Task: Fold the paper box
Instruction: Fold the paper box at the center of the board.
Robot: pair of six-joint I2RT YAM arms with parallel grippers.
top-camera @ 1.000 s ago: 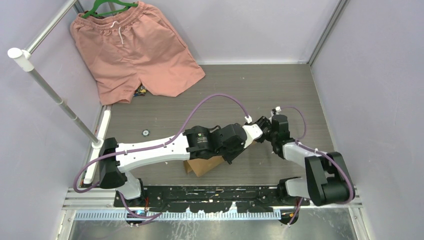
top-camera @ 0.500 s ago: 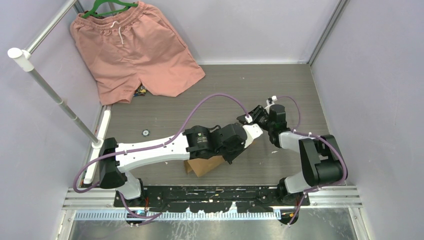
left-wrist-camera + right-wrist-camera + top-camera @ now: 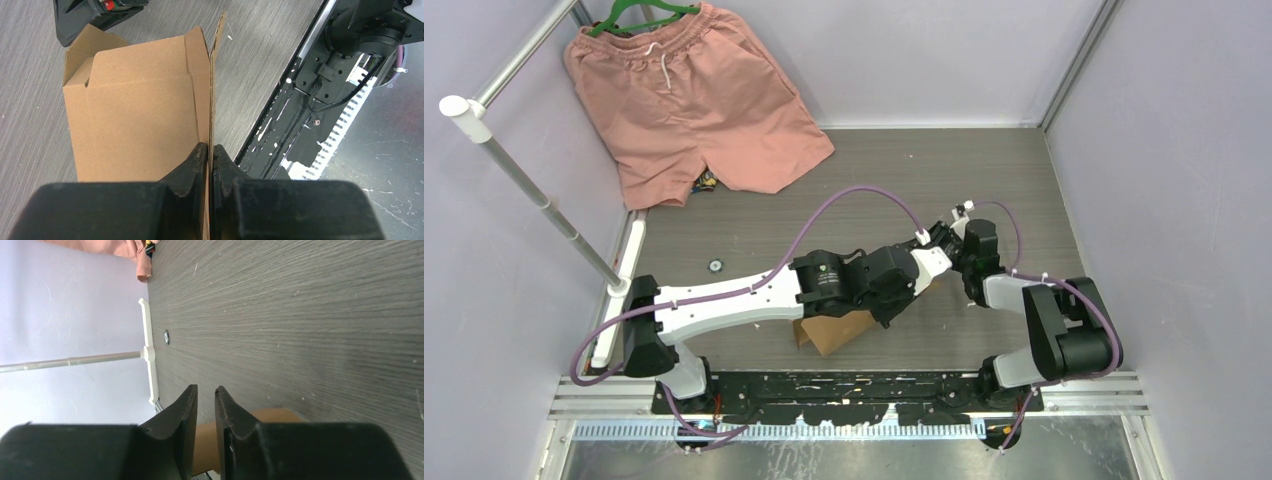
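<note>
Pinching paper box (image 3: 140,115): left fingers (image 3: 190,170) | right fingers (image 3: 182,410) narrow, empty, shifted leftward

White-and-black arms (image 3: 724,300), looping purple cables (image 3: 864,189), black hands (image 3: 210,150) with tapered fingers (image 3: 192,167).

Dark wood-grain desk (image 3: 984,170) with a few things on it.
Salmon shorts (image 3: 689,95) hang from a hanger at the far left corner, and a small colourful item (image 3: 707,181) peeks out at their near hem. A small ring (image 3: 715,265) lies left of centre, near the white rack foot (image 3: 624,270) along the left edge. The brown box (image 3: 836,328) sits near the front edge.
</note>
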